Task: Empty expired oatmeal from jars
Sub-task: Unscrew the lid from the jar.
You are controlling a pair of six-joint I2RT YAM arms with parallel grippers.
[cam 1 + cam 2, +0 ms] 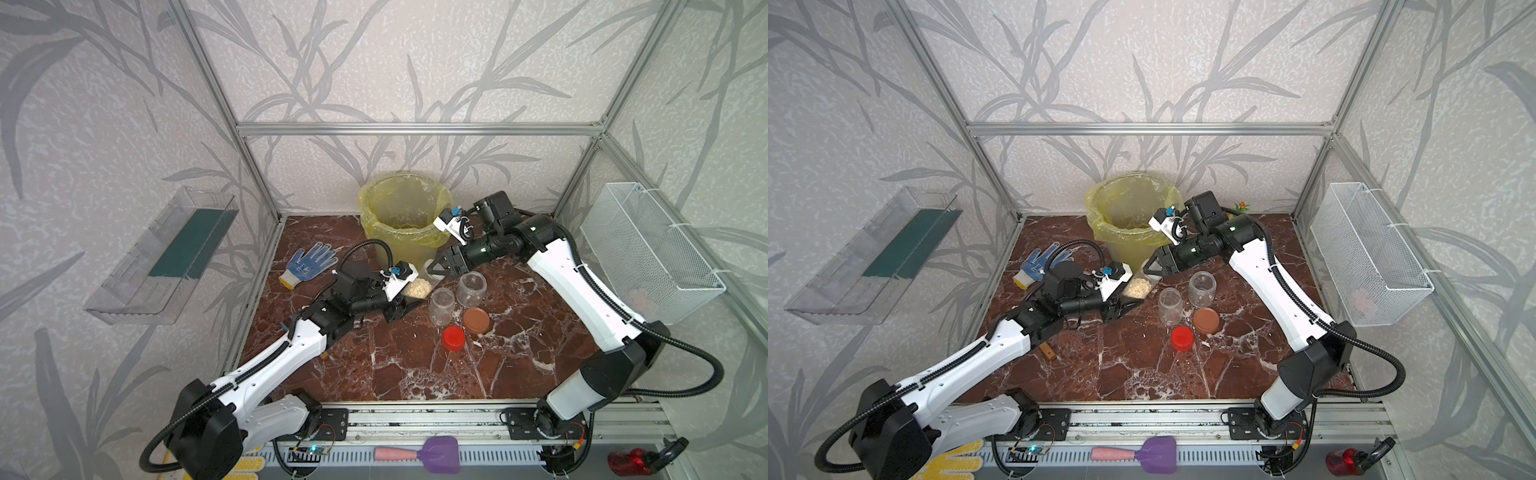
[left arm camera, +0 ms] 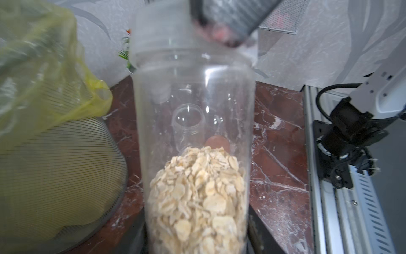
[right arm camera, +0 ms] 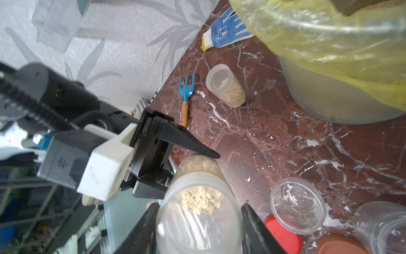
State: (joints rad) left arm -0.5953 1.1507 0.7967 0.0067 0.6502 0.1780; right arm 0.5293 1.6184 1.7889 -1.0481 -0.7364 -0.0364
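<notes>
Left gripper (image 1: 407, 301) is clamped tight on the base end of the held jar (image 1: 419, 284), and there's a real tilt on it. The jar leans with its capped end pointing up toward the bin (image 2: 66, 176) and its yellow bag (image 1: 374, 224). Oatmeal (image 2: 197, 198) sits heaped in the lower part, down at the left gripper's end, and the clear wall above it is bare.

Over to the right gripper (image 1: 432, 268): it meets the same jar head-on from the opposite side. In the right wrist view its two black fingers (image 3: 252, 228) sit on either side of the clear lid (image 3: 197, 231) and press against it, jaws drawn in narrow around that cap. So both grippers have hold of one jar, one at each end, just in front of the bin's wall.

Down on the worktop (image 1: 415, 374), just beside the right gripper, two empty jars stand upright with open mouths. The slim jar (image 1: 441, 305) and the wider jar (image 1: 471, 289) are close together, with only crumbs inside. The brown lid (image 1: 476, 320) lies flat in front of the wider jar. The red lid (image 1: 453, 338) lies just beside it, nearer the front edge.

The fourth jar (image 3: 226, 85) shows only in the right wrist view. It stands upright with oatmeal inside, beside a blue hand rake (image 3: 186, 88). A blue-dotted work glove (image 1: 309, 262) lies farther off toward the wall.
</notes>
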